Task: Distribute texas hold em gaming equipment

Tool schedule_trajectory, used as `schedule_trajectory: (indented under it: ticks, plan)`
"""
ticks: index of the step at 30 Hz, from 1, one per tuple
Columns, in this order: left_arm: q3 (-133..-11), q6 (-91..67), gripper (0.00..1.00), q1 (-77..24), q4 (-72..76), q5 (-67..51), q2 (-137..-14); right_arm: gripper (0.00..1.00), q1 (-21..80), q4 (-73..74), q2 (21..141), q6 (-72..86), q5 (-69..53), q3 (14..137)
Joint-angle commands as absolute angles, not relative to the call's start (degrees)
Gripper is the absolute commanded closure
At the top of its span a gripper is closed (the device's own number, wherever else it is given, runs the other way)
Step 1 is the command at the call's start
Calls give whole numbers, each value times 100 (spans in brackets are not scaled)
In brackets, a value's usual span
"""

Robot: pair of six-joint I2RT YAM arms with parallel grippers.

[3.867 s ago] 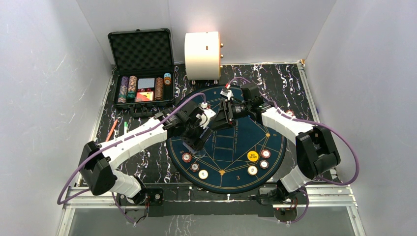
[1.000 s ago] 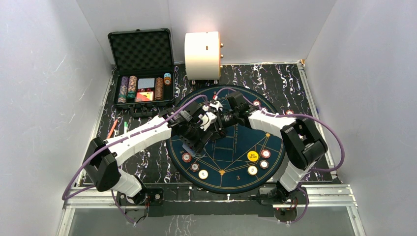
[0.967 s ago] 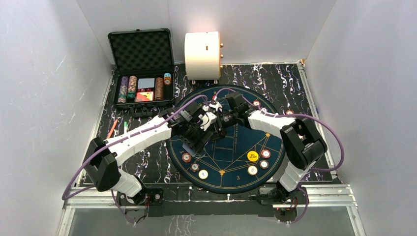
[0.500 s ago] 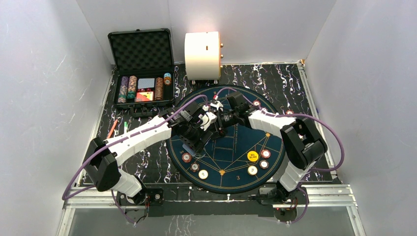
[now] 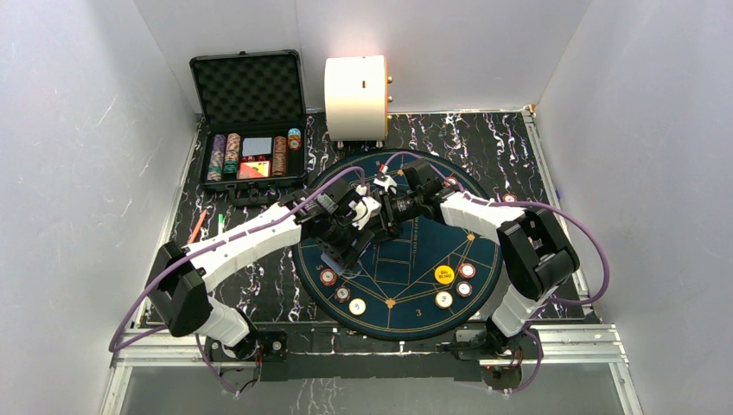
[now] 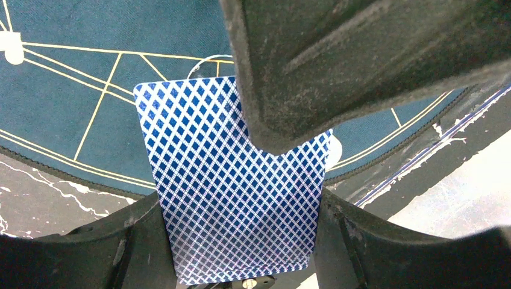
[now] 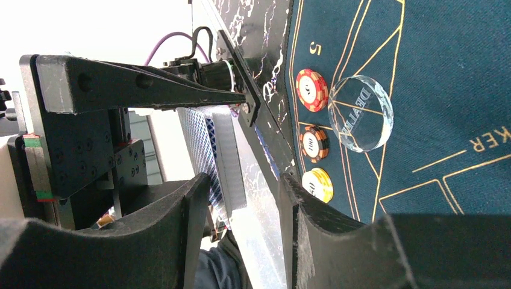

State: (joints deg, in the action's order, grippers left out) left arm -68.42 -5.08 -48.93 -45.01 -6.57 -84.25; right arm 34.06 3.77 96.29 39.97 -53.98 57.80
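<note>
- Playing cards (image 6: 232, 186), blue diamond-pattern backs, pinched at the lower end by left gripper (image 6: 241, 259), raised off the surface over the left half of a round teal mat (image 5: 411, 259).
- Clamped tight on the playing cards, one dark left finger on each side.
- Facing it from the right, right gripper (image 7: 244, 180), jaws partly apart, straddling the free end of the playing cards; clear gap on one side, contact on the other side impossible to tell.
- From the left wrist, one right finger (image 6: 361, 66) seen across the upper right corner of the top card.
- On the mat's near-left edge, by the printed 5: red-and-white chip (image 7: 311, 90), darker striped chip (image 7: 314, 143) and yellow-cream chip (image 7: 318, 183) in a row, with a clear dealer button (image 7: 360, 113) lying flat just beside the first two.
- On the near-right part of the mat: yellow button (image 5: 443, 275) with three chips (image 5: 467, 270) close around it.
- Far left, off the mat: open black case (image 5: 251, 91), lid up, chip stacks (image 5: 226, 156) in rows inside.
- Just right of the case, at the far wall: cream cylinder (image 5: 354, 95).
</note>
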Motion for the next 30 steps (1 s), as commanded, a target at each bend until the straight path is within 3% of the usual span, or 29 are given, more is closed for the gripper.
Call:
schedule_trajectory:
  ticks: [1,26,30]
  plan:
    - [-6934,-529,100,-4886,-4521,-756,-8121,47,3346,500,9372,3824,-5383,6048]
    - [-6910,-528,100,-4882,-4526,-756,-8121,51,3202,737,9213,3693,-5424,6144]
    - [-6938,-536,100,-4884,-4524,-764,-8126,46,3208,600,9211,3767,-5509,6041]
